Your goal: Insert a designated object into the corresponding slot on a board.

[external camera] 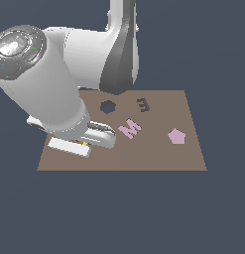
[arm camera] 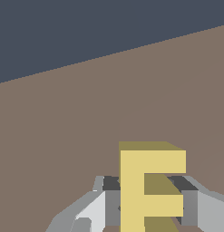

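The yellow E point(arm camera: 149, 190) fills the lower part of the wrist view, standing between the fingers point(arm camera: 102, 206) of the gripper point(arm camera: 149, 204), which close in on it from both sides and appear to pinch it (its lowest part runs out of frame). In the exterior view only a sliver of yellow point(external camera: 86, 144) shows under the arm's hand, near the corner of the board point(external camera: 158, 156) at the exterior view's left, nearest the camera; whether it is lifted clear of the board I cannot tell.

The slot point(external camera: 143, 104) lies well apart from there, close to the board's far edge, just beside the dark hexagonal hole point(external camera: 108, 106). Between them sits a pink M point(external camera: 129, 128); beyond both, toward the exterior view's right, is a pink pentagon point(external camera: 176, 136).

The step in hand looks like carrying the held piece over to its cutout. To do it well, the grip should be firm enough that the piece cannot twist, and the piece should travel high enough to pass over the pink M. Above the slot, the letter's arms must be turned to match the cutout's before lowering; a small error in rotation would probably leave it perched on the rim.
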{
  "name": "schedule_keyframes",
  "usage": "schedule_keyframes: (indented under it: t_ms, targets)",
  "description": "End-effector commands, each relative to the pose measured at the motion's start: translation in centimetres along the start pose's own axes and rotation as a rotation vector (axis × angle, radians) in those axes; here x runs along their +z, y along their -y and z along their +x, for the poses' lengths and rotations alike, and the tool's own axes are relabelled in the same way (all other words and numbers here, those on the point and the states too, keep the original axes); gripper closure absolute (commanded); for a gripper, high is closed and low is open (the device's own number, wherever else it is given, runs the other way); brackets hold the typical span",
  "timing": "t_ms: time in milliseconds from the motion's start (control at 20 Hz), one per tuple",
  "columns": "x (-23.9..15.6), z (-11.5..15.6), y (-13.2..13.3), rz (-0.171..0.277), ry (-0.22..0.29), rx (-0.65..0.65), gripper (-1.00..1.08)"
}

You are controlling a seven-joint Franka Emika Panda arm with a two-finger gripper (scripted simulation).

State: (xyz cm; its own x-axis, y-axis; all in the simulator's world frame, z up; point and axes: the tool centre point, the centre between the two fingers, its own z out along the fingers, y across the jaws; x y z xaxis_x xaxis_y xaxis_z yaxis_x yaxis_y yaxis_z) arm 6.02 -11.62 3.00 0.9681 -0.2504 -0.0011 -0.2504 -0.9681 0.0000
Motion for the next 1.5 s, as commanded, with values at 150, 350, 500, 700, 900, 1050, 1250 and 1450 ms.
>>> schedule_keyframes:
  t_ms: [150,350,500,700,900,1050,1250,1450]
  targets:
    - [0.0,0.0,0.0,0.000,-0.001,0.000,1.08]
    - [0.0,0.0,0.0,0.000,-0.001,0.000,1.08]
    - [0.0,0.0,0.1,0.000,-0.001,-0.003,1.08]
    - [0.0,-0.5,0.8,0.000,-0.001,-0.020,1.08]
    - [-0.1,-1.5,2.0,0.000,-0.001,-0.055,1.08]
    - [-0.2,-2.6,3.4,0.001,-0.001,-0.094,1.08]
    - [-0.3,-4.7,5.6,0.001,-0.001,-0.161,1.08]
    - [-0.5,-7.5,8.3,0.001,-0.001,-0.247,1.08]
